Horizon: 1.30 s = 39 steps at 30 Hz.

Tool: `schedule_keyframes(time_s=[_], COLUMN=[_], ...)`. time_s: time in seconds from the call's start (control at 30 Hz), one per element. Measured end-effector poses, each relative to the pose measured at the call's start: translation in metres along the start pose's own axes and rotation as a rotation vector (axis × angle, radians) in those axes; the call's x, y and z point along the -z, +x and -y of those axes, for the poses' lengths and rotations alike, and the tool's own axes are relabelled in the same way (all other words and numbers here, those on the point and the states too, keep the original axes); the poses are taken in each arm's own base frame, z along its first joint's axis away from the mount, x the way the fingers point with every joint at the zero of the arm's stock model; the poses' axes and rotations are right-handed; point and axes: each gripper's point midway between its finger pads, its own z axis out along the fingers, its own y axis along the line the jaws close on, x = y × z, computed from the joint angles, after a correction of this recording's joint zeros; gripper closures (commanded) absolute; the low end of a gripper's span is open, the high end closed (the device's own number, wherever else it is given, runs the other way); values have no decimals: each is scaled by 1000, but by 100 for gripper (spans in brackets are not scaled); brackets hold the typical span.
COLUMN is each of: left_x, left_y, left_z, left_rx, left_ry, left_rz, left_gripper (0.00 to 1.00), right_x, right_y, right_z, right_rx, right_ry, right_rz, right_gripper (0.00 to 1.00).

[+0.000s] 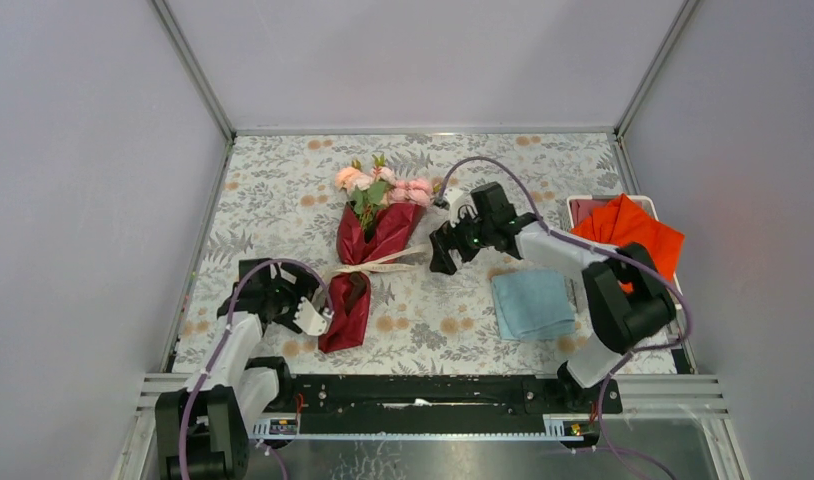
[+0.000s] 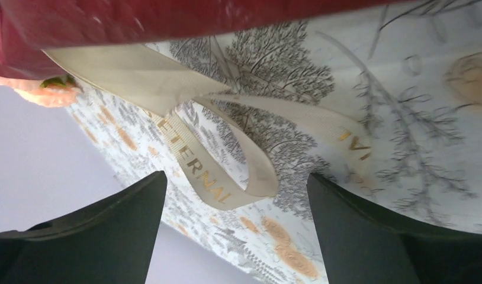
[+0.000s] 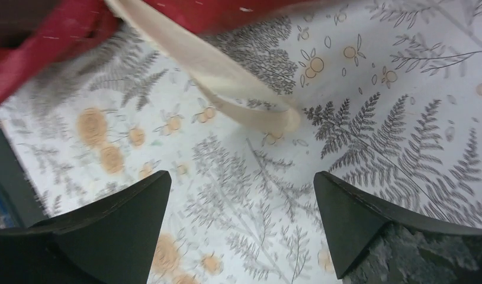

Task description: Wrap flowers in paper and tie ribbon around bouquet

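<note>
White-and-black arms (image 1: 555, 246) carry looping purple cables (image 1: 480, 158) and dark wedge-shaped fingers (image 3: 126, 231).

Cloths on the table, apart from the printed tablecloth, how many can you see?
2: a folded light blue cloth beside the right arm, and an orange-red cloth behind it, farther right. The arm may hide others.

robot lab cell, grey walls (image 1: 73, 150), aluminium frame (image 1: 195, 75)
</note>
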Motion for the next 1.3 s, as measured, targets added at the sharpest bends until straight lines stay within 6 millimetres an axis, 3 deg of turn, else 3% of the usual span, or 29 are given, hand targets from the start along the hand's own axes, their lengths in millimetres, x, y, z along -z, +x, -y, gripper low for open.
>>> schedule_keyframes(time_s=[0.13,0.27,0.37,0.43,0.5,0.63,0.73,0.87,1.03,1.1,1.13,1.17,1.23,1.3], left_x=[9,27,38,38,31,13,2,0,10,21,33,35,49,63], left_y=[-19,-47,-75,-99,-124,-151,-173,-204,-187,-171,-162,-151,-118,-73], left_z=[6,-7,-23,-24,-14,5,-4,-28,-45,-64,-84,-89,-112,-128], left_rx=[76,136,146,136,124,114,81,34,174,313,448,495,773,1055], left_ry=[30,16,-11,7,61,161,146,63,-8,-79,-158,-188,-328,-509], left_rz=[82,198,297,369,435,484,523,590,524,491,487,464,422,361], left_gripper=[9,40,55,60,61,59,57,42,23,14,10,6,1,2], right_x=[45,90,111,117,118,121,128,139,164,174,178,181,182,183], right_y=[-24,-49,-61,-65,-65,-62,-62,-59,-40,-24,-16,-9,6,21], right_z=[-12,-11,-9,-10,-10,-10,-11,-7,25,43,51,59,69,81], right_rx=[26,34,37,35,27,6,-3,-35,-121,-172,-191,-208,-241,-296], right_ry=[10,92,149,166,174,188,203,268,469,571,620,668,734,807], right_rz=[130,302,386,413,426,434,456,485,521,526,526,526,524,526], right_gripper=[0,0,0,0,0,0,0,0,1,0,0,0,0,0])
